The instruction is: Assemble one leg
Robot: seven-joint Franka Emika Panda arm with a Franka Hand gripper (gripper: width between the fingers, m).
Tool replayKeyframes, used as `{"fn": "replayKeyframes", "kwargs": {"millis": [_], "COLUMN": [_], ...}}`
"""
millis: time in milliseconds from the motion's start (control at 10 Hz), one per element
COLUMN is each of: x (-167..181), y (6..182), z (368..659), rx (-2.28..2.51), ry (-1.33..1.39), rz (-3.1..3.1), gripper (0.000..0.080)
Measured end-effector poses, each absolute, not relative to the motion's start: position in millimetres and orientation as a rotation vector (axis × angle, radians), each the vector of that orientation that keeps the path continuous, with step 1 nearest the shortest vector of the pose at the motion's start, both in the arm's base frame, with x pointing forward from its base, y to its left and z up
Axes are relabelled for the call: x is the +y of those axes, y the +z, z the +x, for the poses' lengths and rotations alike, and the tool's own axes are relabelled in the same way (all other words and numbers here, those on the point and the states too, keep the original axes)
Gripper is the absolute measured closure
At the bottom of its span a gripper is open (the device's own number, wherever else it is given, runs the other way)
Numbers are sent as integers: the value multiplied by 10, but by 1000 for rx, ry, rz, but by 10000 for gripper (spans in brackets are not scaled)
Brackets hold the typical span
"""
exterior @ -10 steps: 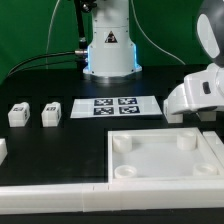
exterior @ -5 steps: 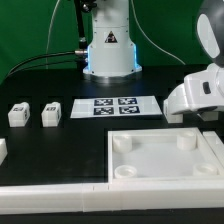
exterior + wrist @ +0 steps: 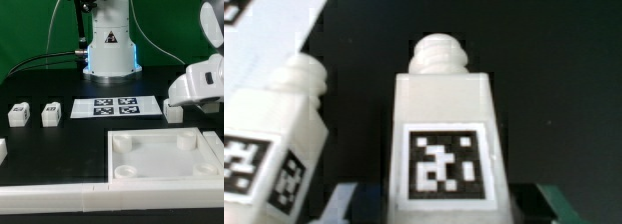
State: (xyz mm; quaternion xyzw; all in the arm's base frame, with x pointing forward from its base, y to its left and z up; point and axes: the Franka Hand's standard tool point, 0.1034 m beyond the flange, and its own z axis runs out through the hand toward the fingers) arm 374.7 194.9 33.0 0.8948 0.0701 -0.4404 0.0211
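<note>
End effector [image 3: 446,205] straddles one leg [image 3: 446,110], another leg [image 3: 278,120] just beside; whether clamped, unclear.

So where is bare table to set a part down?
Free: the black table between the two legs and the long white bar, beside the panel; also behind the legs, toward the robot base. Crowded: the exterior view's right, where the arm hangs.

No words or numbers can be read. In the exterior view, a warning triangle [image 3: 110,40] stands on the white robot base [image 3: 110,58] at upper centre, and the marker board [image 3: 116,107] at mid-frame bears four black-and-white square tags. In the wrist view, a leg [image 3: 446,120] and a second leg [image 3: 274,130] each carry one such tag.
</note>
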Motion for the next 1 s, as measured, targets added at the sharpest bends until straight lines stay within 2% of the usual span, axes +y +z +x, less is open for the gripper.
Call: {"fn": "replayKeyframes", "kwargs": {"millis": [200, 300, 500, 600, 800, 900, 1000], "x": [1909, 1912, 1921, 1944, 1970, 1924, 1821], "y": [584, 624, 595, 565, 562, 611, 737], "z": [3751, 3776, 3792, 3855, 3939, 3939, 4086], "rx": [225, 225, 223, 221, 216, 253, 285], "ry": [-1384, -1366, -1329, -1257, -940, -837, -746], "rz": [2745, 2754, 2778, 2822, 2974, 3014, 3051], "gripper": [508, 508, 508, 508, 508, 508, 508]}}
